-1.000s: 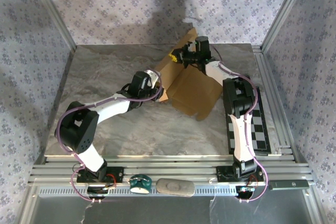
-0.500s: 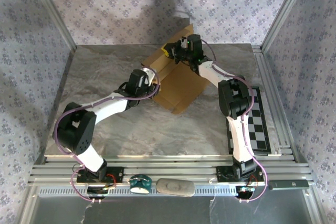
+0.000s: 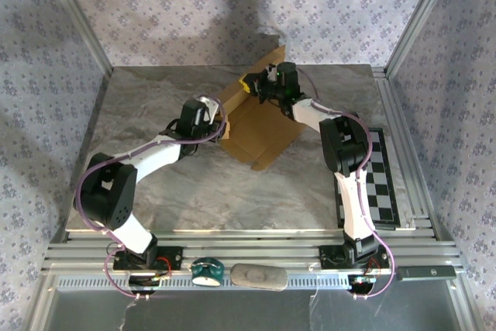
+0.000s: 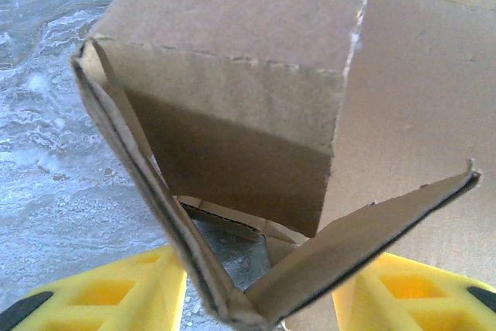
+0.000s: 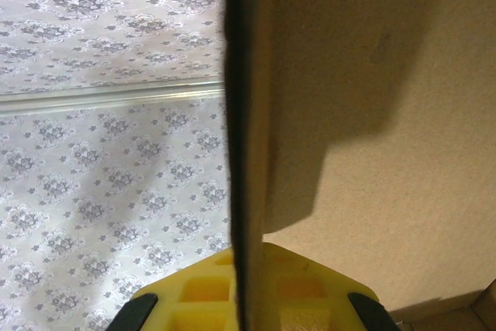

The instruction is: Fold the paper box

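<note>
The left tool (image 4: 260,292) has its yellow fingers (image 4: 116,292) apart on either side of a V of cardboard flaps; I cannot tell whether they squeeze it. The paper box (image 3: 262,133), half folded, lies at the far middle of the desk (image 3: 232,191). The right tool (image 5: 246,292) pinches the box's raised far panel by its edge.

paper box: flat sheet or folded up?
Partly folded. The paper box has one flap raised at the back, pinched by the right gripper; the left wrist view shows panels bent up, not closed.
</note>
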